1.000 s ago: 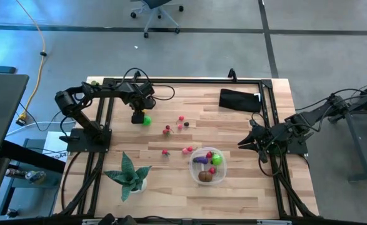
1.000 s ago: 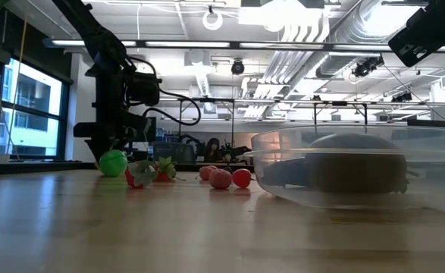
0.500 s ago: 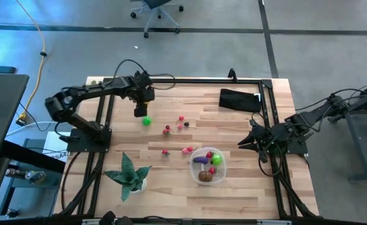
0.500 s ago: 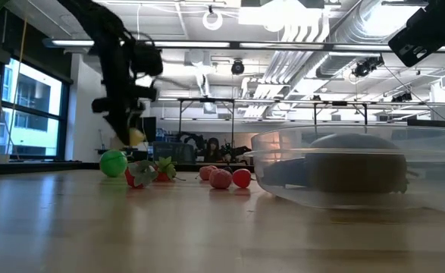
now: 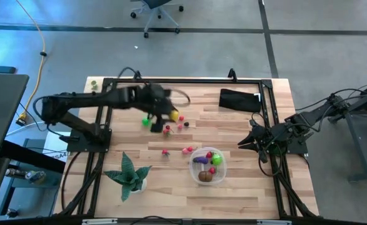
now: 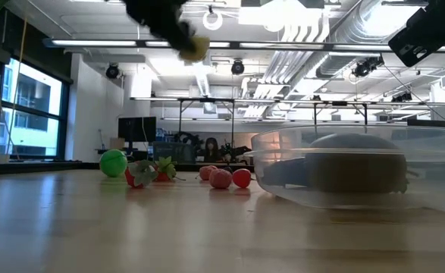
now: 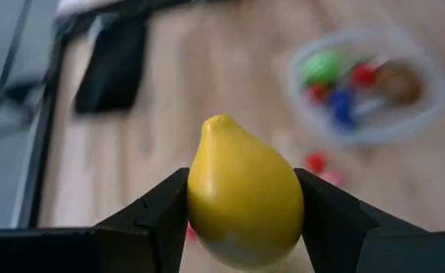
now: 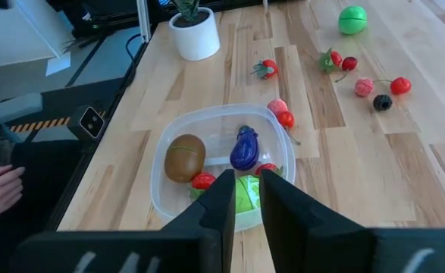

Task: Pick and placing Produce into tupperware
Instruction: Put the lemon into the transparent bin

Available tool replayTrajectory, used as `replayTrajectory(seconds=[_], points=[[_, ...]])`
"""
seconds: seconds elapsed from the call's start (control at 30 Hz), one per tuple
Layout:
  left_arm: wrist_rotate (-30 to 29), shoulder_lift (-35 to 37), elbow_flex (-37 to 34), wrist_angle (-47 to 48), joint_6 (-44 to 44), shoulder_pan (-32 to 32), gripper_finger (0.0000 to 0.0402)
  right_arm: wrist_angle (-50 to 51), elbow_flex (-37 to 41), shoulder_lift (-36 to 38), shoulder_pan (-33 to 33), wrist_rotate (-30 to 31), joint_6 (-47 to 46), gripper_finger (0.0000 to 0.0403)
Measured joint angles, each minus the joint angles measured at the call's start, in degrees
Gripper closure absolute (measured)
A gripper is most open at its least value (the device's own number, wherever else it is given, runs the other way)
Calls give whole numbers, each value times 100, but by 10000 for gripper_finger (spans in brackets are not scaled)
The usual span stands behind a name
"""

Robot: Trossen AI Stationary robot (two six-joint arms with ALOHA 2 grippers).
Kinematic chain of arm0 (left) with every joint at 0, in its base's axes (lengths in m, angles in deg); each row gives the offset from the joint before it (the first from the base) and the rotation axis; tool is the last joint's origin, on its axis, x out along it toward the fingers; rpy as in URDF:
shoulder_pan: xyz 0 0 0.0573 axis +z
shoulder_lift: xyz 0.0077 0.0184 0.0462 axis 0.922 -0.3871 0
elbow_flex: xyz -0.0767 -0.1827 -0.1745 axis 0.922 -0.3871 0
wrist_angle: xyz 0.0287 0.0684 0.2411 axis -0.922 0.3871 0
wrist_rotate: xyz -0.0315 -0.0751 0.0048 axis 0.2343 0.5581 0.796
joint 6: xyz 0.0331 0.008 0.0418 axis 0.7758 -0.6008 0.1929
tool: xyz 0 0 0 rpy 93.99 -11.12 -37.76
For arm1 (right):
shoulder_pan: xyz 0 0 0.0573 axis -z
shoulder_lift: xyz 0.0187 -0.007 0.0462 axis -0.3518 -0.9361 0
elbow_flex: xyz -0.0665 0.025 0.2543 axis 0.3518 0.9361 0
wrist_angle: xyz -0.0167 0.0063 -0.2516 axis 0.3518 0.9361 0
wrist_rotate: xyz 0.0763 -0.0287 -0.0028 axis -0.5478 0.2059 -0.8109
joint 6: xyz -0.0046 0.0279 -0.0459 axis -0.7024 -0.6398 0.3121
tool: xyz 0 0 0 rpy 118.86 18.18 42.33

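Transport step: my left pincer pinches the yellow lemon, raised above the table. Next move, by my judgement: carry it over the tupperware, then release.

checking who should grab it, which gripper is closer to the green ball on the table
Left. The left gripper, shut on the lemon, is in the air just beside the green ball. The right gripper waits across the table, beyond the tupperware.
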Motion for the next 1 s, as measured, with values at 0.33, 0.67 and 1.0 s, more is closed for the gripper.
replayTrajectory(seconds=[0.33, 0.67, 1.0], points=[[-288, -1565, 572, -1160, -197, -1413, 201, 4, 0, 0, 0, 0, 2, 352], [-205, -3194, 1535, -1076, -108, -2071, 194, 28, 0, -2, 0, 0, 2, 352], [-402, -4187, 2460, -239, 207, -2155, 200, 81, 0, -4, 0, 0, 0, 352]])
